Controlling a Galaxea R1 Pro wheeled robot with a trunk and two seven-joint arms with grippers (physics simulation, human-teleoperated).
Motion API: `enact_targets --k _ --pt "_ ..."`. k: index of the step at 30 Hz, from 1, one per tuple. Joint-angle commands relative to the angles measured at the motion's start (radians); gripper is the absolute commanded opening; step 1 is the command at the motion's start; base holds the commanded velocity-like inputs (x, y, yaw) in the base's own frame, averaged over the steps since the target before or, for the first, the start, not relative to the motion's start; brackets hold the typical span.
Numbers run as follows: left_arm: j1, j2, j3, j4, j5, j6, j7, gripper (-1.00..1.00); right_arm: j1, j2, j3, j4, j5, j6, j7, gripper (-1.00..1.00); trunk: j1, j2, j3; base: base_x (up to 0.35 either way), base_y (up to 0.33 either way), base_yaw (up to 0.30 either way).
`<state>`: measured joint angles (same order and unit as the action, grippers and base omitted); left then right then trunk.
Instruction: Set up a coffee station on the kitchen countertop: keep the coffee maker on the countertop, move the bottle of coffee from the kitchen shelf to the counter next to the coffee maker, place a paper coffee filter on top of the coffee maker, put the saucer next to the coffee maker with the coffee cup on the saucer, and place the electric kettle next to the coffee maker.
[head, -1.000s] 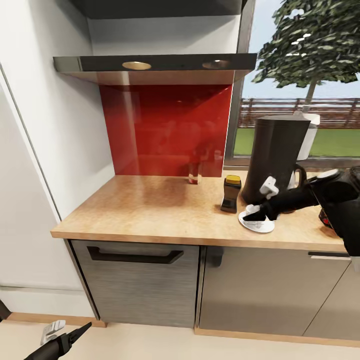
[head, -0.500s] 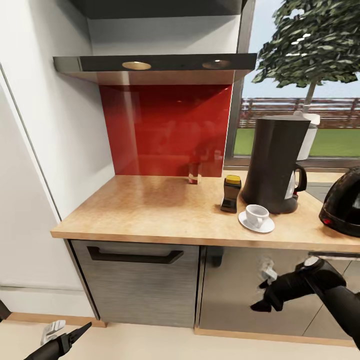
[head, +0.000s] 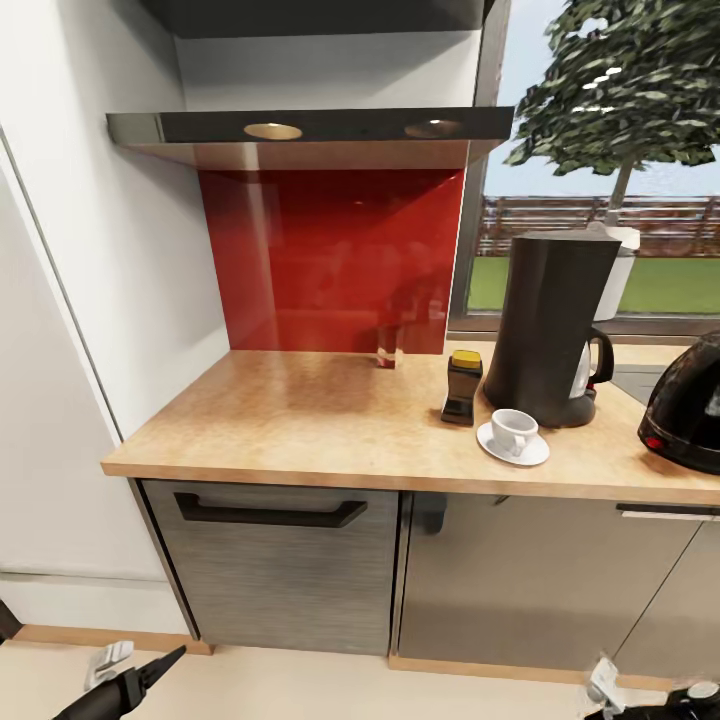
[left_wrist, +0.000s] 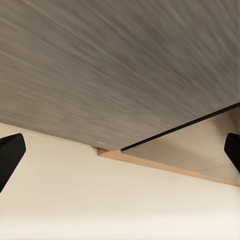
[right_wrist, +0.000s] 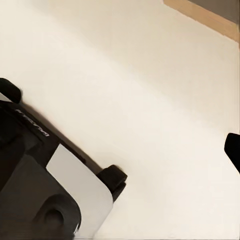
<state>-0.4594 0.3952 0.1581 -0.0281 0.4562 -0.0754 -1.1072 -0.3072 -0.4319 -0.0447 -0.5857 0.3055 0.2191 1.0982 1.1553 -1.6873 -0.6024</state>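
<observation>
Coffee cup sits on the saucer just in front of the coffee maker, with the bottle of coffee and electric kettle flanking it on the kitchen countertop. All of this lies well above and ahead of both grippers. The left gripper hangs low by the floor, fingers spread wide and empty. The right gripper barely shows at the frame edge; its opening I cannot tell. A filter seems to top the machine, though that is unclear. A careless upward swing of either arm could knock the cup off.
</observation>
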Motion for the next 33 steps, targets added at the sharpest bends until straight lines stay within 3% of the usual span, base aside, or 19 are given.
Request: enact_targets --k 1,4,7,8,11,14,19,22,25,33 --pt "-0.001 -0.001 0.008 0.001 -0.009 -0.008 -0.002 1.0 0.0 0.001 -0.014 0.055 0.003 -0.015 -0.023 1.0 0.0 -0.001 -0.001 0.0 0.0 0.0" --pt "-0.001 -0.007 0.007 0.002 -0.01 -0.008 -0.002 1.0 0.0 0.006 -0.025 0.192 -0.003 -0.116 -0.106 1.0 0.0 -0.001 -0.001 0.0 0.0 0.0" --pt "0.01 -0.016 0.006 0.002 -0.01 -0.007 0.0 1.0 0.0 0.02 -0.028 0.294 -0.039 -0.228 -0.2 1.0 0.0 -0.001 -0.001 0.0 0.0 0.0" --pt "0.021 -0.024 0.006 0.001 -0.01 -0.008 0.0 1.0 0.0 0.026 -0.029 0.344 -0.081 -0.279 -0.274 1.0 0.0 -0.001 -0.001 0.0 0.0 0.0" --pt "0.028 -0.031 0.006 0.001 -0.01 -0.008 0.001 1.0 0.001 0.03 -0.03 0.378 -0.137 -0.309 -0.339 1.0 0.0 -0.001 -0.001 0.0 0.0 0.0" --pt "0.033 -0.034 0.006 0.001 -0.01 -0.008 0.001 1.0 0.001 0.023 -0.03 0.419 -0.222 -0.325 -0.375 1.0 0.0 -0.001 -0.001 0.0 0.0 0.0" --pt "0.034 -0.034 0.006 0.001 -0.01 -0.008 0.001 1.0 0.001 -0.014 -0.029 0.489 -0.371 -0.33 -0.388 1.0 0.0 -0.001 -0.001 0.0 0.0 0.0" --pt "0.034 -0.035 0.006 0.002 -0.01 -0.006 0.002 1.0 0.002 -0.033 -0.027 0.53 -0.518 -0.333 -0.4 1.0 0.0 -0.001 -0.001 0.0 0.0 0.0" --pt "0.034 -0.035 0.006 0.002 -0.009 -0.006 0.002 1.0 0.002 -0.035 -0.027 0.537 -0.545 -0.335 -0.417 1.0 0.0 -0.001 -0.001 0.0 0.0 0.0" --pt "0.034 -0.035 0.006 0.002 -0.01 -0.006 0.003 1.0 0.002 -0.031 -0.026 0.538 -0.564 -0.333 -0.425 1.0 0.0 -0.001 -0.001 0.0 0.0 0.0"
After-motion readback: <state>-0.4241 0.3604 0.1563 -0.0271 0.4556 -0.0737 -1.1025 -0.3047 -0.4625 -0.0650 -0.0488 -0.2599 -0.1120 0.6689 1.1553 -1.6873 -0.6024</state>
